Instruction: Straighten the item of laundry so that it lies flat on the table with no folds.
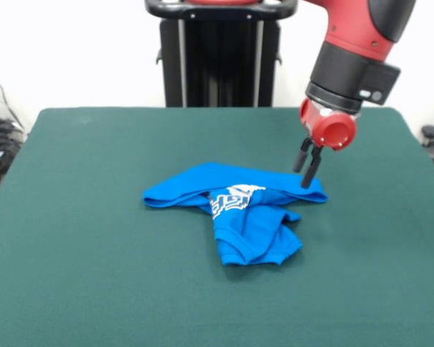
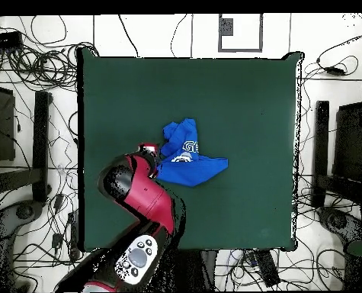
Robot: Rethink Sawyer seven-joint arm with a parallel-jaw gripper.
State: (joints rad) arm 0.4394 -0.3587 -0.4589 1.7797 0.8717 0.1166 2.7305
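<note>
The item of laundry [image 1: 239, 210] lies crumpled near the middle of the desk [image 1: 94, 253]. One band of blue fabric runs crosswise. A second portion is folded over toward the camera in the front view, with the white lettering partly hidden in the crease. The garment is not yet flat.

The end effector [image 1: 308, 165] hangs at the garment's far corner, on the right side of the front view. Its two dark fingers are set narrow, close together, with tips at or just above the cloth edge. No fabric is visibly held. Contact cannot be confirmed from either view.

Recommended procedure for this step:
- Grip a single layer at the corner, not a bunched fold.
- Draw the corner outward, away from the garment's centre, keeping low over the desk.
- Avoid lifting high, since soft fabric is likely to fold back on itself.
</note>
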